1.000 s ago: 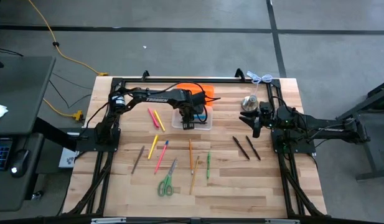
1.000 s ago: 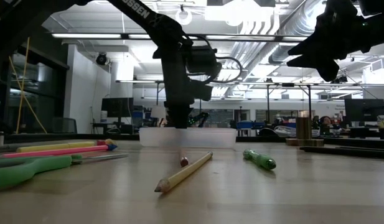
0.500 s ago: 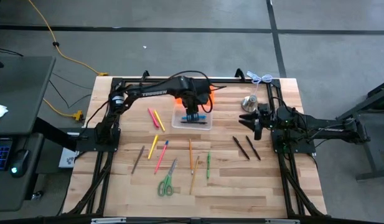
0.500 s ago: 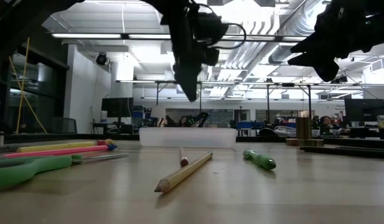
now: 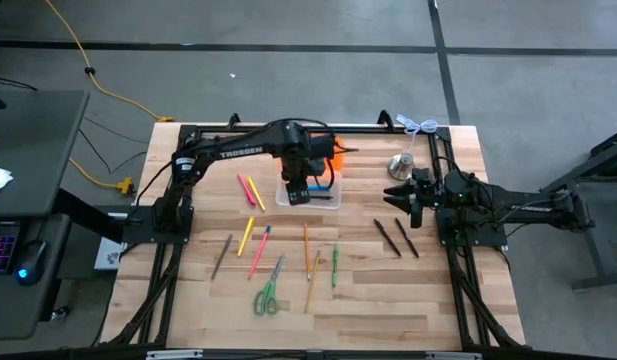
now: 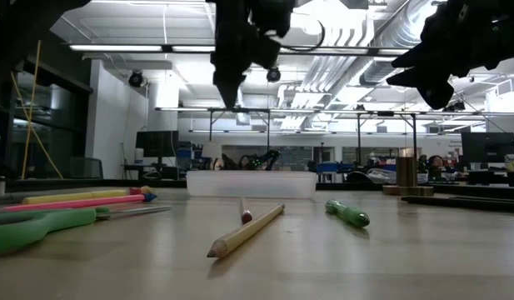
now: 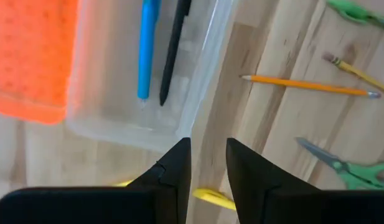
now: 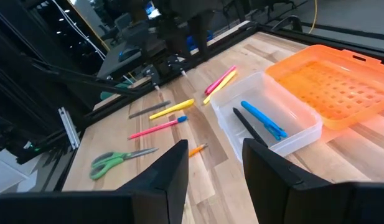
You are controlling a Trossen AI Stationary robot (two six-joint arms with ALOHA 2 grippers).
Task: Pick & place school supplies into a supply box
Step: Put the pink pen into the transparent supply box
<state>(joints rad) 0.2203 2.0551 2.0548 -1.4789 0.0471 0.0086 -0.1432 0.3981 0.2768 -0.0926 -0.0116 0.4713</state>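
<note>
The supply box [image 5: 310, 194], clear with an orange lid [image 5: 326, 153] folded back, stands at the table's far middle. A blue pen [image 7: 147, 50] and a black pen [image 7: 174, 50] lie on its floor. My left gripper [image 7: 209, 163] hangs high over the box's near edge, pointing down, open, with nothing between its fingers; in the high view it [image 5: 297, 190] covers part of the box. Pens, pencils, a green marker [image 5: 335, 266] and green scissors [image 5: 267, 291] lie flat on the wood. My right gripper [image 8: 213, 163] waits open at the right, beside two dark pencils [image 5: 396, 238].
A silvery bell [image 5: 403, 165] stands at the far right near my right gripper [image 5: 408, 197]. A pink and a yellow pen [image 5: 250, 190] lie left of the box. A black frame [image 5: 288, 128] edges the table's far side. Bare wood lies along the near edge.
My left gripper has risen straight up out of the supply box, well clear of its rim, and drifted a little toward the table's left edge, with nothing in its fingers. The blue and black pens stay in the box.
</note>
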